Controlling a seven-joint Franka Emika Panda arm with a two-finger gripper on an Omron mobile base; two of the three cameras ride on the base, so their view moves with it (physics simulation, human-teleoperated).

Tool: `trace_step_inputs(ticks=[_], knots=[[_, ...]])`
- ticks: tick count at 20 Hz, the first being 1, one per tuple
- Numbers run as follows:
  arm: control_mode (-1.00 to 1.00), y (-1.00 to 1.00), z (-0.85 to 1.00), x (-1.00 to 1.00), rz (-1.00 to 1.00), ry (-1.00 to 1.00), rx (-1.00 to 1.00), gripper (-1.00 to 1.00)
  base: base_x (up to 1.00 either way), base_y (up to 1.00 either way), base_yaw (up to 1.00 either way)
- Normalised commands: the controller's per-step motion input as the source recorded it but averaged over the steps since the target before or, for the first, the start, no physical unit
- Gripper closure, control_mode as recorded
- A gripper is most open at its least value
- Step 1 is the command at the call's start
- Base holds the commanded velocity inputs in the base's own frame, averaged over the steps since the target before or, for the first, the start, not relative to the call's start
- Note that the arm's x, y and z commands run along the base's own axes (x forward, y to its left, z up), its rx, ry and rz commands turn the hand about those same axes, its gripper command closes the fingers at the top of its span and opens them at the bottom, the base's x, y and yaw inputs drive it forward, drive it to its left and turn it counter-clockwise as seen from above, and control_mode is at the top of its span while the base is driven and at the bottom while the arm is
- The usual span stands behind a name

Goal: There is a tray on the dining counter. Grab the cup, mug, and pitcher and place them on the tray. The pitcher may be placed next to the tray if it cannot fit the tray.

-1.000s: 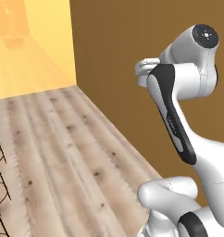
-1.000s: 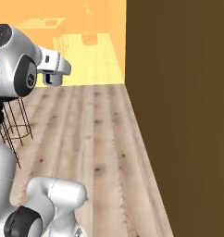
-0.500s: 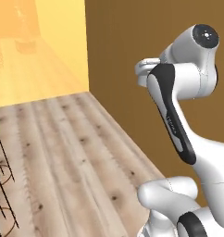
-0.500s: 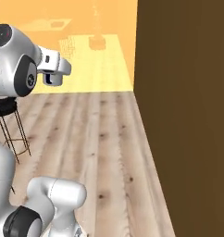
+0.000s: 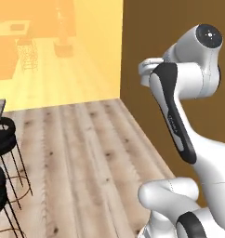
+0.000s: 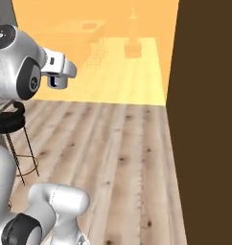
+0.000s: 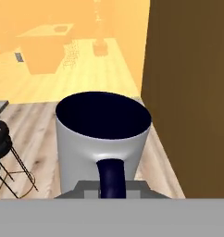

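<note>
mug (image 7: 102, 143) in pincer (image 7: 111, 187) — apparently clamped, stools (image 5: 2, 139) left

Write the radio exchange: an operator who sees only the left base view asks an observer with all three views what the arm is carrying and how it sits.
Operator: I can see the arm's elbow and the wooden floor. Is anything in the claw?
Observer: Yes. In the hand view the light grey mug sits right at the claw, which is shut on it.
Operator: How is it sitting?
Observer: Upright, with the dark inside open to the top. Its dark loop handle points back toward the hand.
</note>
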Motion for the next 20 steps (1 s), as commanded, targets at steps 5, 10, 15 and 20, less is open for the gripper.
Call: trace_step_inputs(ticks=[5,10,15,20], knots=[[1.0,0.0,0.0,0.0,0.0,0.0,0.0,1.0,1.0,-0.17,0.57],[1.0,0.0,0.0,0.0,0.0,0.0,0.0,1.0,1.0,-0.19,0.57],[1.0,0.0,0.0,0.0,0.0,0.0,0.0,1.0,1.0,-0.26,0.53],[1.0,0.0,0.0,0.0,0.0,0.0,0.0,1.0,0.97,-0.44,0.53]])
